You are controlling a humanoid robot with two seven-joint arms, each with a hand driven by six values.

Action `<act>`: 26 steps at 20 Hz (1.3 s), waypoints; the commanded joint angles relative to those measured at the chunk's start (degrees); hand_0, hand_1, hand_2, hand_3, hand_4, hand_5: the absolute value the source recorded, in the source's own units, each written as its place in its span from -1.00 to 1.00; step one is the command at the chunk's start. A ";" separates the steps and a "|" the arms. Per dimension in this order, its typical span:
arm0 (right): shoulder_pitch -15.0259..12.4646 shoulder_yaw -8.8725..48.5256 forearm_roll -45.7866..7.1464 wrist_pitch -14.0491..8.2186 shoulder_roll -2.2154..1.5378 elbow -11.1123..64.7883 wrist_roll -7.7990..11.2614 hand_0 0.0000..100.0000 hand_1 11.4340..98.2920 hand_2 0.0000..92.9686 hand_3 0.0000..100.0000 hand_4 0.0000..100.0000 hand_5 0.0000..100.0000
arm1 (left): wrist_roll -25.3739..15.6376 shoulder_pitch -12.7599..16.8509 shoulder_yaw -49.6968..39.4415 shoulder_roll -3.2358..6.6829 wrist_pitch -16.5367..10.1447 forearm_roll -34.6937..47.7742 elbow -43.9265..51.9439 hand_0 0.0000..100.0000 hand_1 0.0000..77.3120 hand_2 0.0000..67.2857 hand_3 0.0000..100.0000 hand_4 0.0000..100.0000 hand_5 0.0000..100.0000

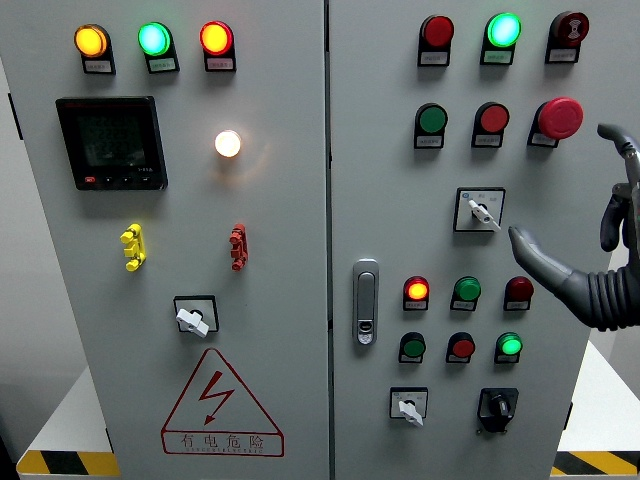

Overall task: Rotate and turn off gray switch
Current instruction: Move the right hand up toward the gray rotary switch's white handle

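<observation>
A: So, where's the right hand [600,240]?

B: Nearest us, coming in at the right edge, fingers [535,252] spread and holding nothing, one tip aimed at the gray switch [481,211] on the right door (uppermost of 3 on that door).

A: Touching?

B: No, just beside it. I'd judge this the approach step.

A: Next?

B: Close in, pinch the knob, twist. Left hand isn't visible.
</observation>
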 commanded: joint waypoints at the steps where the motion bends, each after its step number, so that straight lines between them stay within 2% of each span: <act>1: 0.00 -0.06 0.00 0.00 0.00 0.01 0.03 -1.00 -0.32 -0.55 1.00 1.00 1.00 | 0.00 0.00 0.00 0.00 0.00 0.02 0.00 0.69 -1.00 -0.60 -0.63 -0.84 -0.78; 12: 0.79 0.03 1.05 0.62 0.09 -0.34 -0.32 -1.00 -0.32 -0.55 1.00 1.00 1.00 | 0.00 0.00 0.00 0.00 0.00 0.02 0.00 0.69 -1.00 -0.60 -0.63 -0.84 -0.78; 16: 1.31 -0.06 2.72 0.70 0.18 -1.39 -2.69 -1.00 -0.32 -0.36 1.00 1.00 1.00 | 0.00 0.00 -0.09 0.00 0.00 0.02 0.00 0.69 -1.00 -0.60 -0.63 -0.84 -0.78; 22: 2.90 -0.76 2.99 1.23 0.26 -4.29 -4.45 -1.00 -0.35 -0.04 1.00 1.00 1.00 | 0.00 0.00 0.00 0.00 0.00 -0.07 0.00 0.69 -1.00 -0.60 -0.63 -0.83 -0.78; 26: 4.39 -1.73 3.08 1.14 0.26 -7.02 -6.47 -1.00 -0.35 0.15 1.00 1.00 1.00 | 0.00 0.00 0.00 0.00 0.00 -0.07 0.00 0.69 -1.00 -0.60 -0.63 -0.83 -0.78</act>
